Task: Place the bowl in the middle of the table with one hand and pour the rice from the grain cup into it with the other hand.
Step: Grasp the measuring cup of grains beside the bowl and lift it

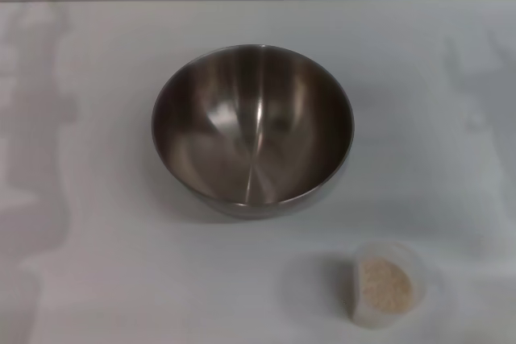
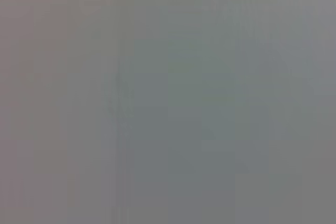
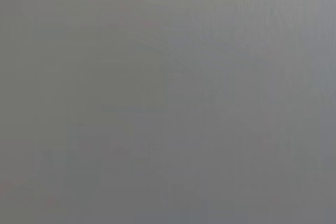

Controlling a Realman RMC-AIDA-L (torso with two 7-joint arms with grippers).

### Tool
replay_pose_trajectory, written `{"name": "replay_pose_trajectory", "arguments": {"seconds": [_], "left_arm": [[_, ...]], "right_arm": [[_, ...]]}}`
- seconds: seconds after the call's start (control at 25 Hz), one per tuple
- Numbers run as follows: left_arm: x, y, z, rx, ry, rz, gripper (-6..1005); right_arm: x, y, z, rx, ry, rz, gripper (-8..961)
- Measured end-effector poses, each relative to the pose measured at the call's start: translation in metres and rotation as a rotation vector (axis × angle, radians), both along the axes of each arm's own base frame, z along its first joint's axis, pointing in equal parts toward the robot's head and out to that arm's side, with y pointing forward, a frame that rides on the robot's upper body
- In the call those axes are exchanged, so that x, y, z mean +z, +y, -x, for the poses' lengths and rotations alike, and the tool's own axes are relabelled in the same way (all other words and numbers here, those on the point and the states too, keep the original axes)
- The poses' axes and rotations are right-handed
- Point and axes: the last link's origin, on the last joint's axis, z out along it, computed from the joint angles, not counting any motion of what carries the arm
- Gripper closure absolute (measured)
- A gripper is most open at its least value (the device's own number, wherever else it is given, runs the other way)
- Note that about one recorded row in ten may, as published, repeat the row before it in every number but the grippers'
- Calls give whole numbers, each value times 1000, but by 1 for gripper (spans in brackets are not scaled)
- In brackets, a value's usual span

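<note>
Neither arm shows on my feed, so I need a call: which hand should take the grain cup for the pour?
Probably the right. The grain cup, holding rice, stands near the front on the robot's right, apart from the empty bowl, which already sits about mid-table. Neither hand is in view.

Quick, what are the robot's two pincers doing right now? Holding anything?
Left pincer: not in any view, so it cannot be told.
Right pincer: not in view either.
Nothing holds the bowl or the grain cup; both stand on the table.
</note>
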Motion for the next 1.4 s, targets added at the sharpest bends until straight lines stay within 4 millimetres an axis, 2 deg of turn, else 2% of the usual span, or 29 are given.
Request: {"name": "replay_pose_trajectory", "arguments": {"seconds": [0.04, 0.08, 0.12, 0.16, 0.2, 0.24, 0.28, 0.36, 0.4, 0.44, 0.48, 0.56, 0.6, 0.64, 0.68, 0.84, 1.12, 1.24, 1.4], "left_arm": [[-3, -2, 1, -49, -2, -10, 537], [-6, -3, 3, -81, -3, -3, 537], [-8, -3, 4, -121, -9, 7, 537], [-11, -2, 11, -165, -39, 33, 537], [-11, -2, 11, -165, -39, 33, 537], [-11, -1, 15, -177, -55, 47, 537], [-12, 0, 18, -184, -67, 57, 537], [-18, 3, 27, -191, -87, 92, 537], [-19, 4, 28, -187, -84, 97, 537], [-19, 4, 28, -187, -84, 97, 537], [-20, 4, 30, -183, -81, 102, 537], [-22, 5, 31, -176, -73, 105, 537], [-22, 5, 31, -176, -73, 105, 537], [-22, 5, 31, -175, -73, 105, 537], [-21, 5, 31, -175, -73, 103, 537], [-19, 5, 34, -162, -58, 101, 537], [-20, 5, 37, -139, -34, 100, 537], [-21, 7, 38, -130, -27, 102, 537], [-22, 10, 37, -125, -29, 104, 537]], "right_arm": [[-3, -9, -2, 2, 16, 12, 259], [-3, -9, -2, 2, 16, 12, 259], [-8, -20, -6, -2, 38, 29, 260], [-16, -40, -11, -3, 70, 71, 260], [-16, -40, -11, -3, 70, 71, 259], [-24, -57, -15, 8, 80, 121, 258], [-24, -57, -15, 8, 80, 121, 257], [-39, -84, -19, 27, 90, 218, 255], [-39, -84, -19, 27, 90, 218, 255], [-48, -100, -20, 38, 96, 282, 255], [-48, -100, -20, 38, 96, 282, 254], [-58, -121, -22, 48, 98, 351, 254], [-58, -121, -22, 48, 98, 351, 254], [-62, -135, -25, 38, 101, 371, 254], [-62, -135, -25, 38, 101, 371, 253], [-58, -158, -36, -11, 107, 349, 254], [-56, -180, -54, -95, 73, 350, 255], [-57, -199, -66, -166, 46, 368, 254], [-59, -213, -70, -197, 15, 379, 254]]}}
